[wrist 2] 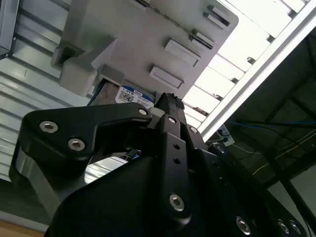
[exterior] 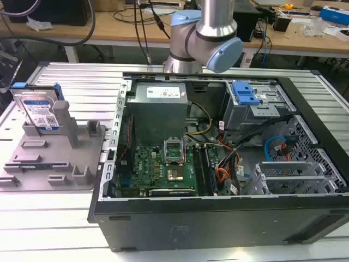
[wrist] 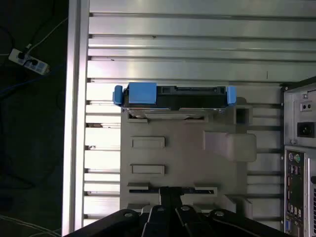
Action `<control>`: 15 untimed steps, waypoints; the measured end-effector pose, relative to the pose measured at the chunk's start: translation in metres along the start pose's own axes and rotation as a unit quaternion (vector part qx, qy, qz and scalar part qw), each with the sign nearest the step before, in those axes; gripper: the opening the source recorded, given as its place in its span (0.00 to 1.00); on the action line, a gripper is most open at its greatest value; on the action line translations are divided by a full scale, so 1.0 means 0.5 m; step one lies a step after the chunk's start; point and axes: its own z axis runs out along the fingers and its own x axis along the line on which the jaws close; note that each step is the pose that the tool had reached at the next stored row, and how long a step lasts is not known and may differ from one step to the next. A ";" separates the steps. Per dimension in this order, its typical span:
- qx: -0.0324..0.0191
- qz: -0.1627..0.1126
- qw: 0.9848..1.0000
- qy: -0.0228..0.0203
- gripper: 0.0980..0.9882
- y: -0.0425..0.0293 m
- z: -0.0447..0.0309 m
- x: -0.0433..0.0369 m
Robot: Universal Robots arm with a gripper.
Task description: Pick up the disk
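Ribbed aluminium desk [exterior: 65,229] stretches under everything, with cluttered workbenches behind it. Near the desk's edge on the exterior view's left I see a grey holder [exterior: 54,164] with upright posts. The disk [exterior: 37,112] stands on its edge in the slot at the holder's far end, white-and-blue label showing and blue rails at its ends. In the first wrist view the fingers [wrist: 165,197] look pressed together with nothing between them. They appear over the holder's opposite end, well apart from the disk. An open computer case [exterior: 218,229] takes up the desk's middle, and the arm [exterior: 204,33] rises behind it.
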 end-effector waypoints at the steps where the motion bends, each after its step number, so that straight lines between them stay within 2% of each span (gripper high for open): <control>1: 0.000 0.000 1.000 0.000 0.01 0.000 0.000 0.000; 8: 0.000 -0.004 1.000 0.000 0.01 0.000 0.000 0.000; 9: 0.000 -0.011 1.000 0.000 0.01 0.000 0.000 0.000; 10: 0.000 -0.032 0.999 0.001 0.01 0.000 0.000 0.000; 12: 0.000 -0.055 0.999 0.002 0.01 0.000 0.000 0.000; 15: 0.000 -0.088 0.996 0.003 0.01 0.000 0.000 0.000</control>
